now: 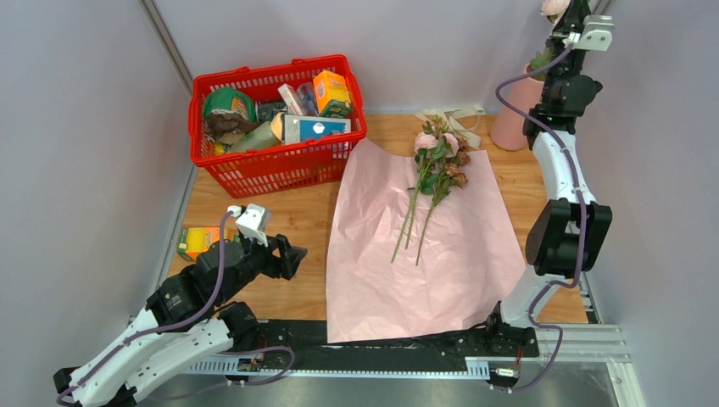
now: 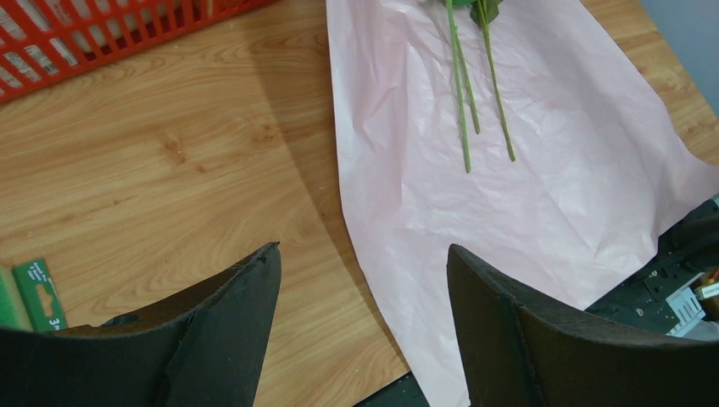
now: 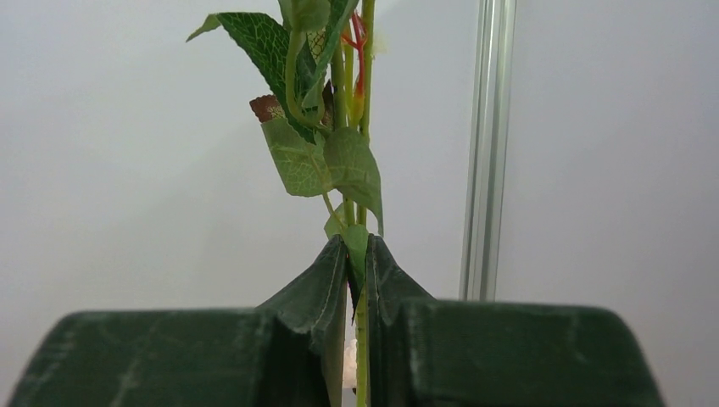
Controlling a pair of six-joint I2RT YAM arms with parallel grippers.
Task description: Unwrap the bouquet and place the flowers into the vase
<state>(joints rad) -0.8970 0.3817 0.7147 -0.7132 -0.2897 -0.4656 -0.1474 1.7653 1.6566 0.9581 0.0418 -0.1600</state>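
Right gripper [image 3: 356, 246] was pinched shut on a leafy green-stemmed artificial rose [image 3: 367, 102], raised near the matte salmon-pink cylinder vase [image 1: 509, 123]. Left gripper [image 2: 365, 250] gaped wide, holding nothing.

We look down on the whole wooden table [image 1: 297, 212] from above and behind the arms. Our left wrist view tilts close over the pink paper [image 2: 526, 220] and flower stems [image 2: 462, 110], both shared with that view. Our right wrist view faces the wall [image 3: 127, 170], tight on a leafy stem [image 3: 354, 110].
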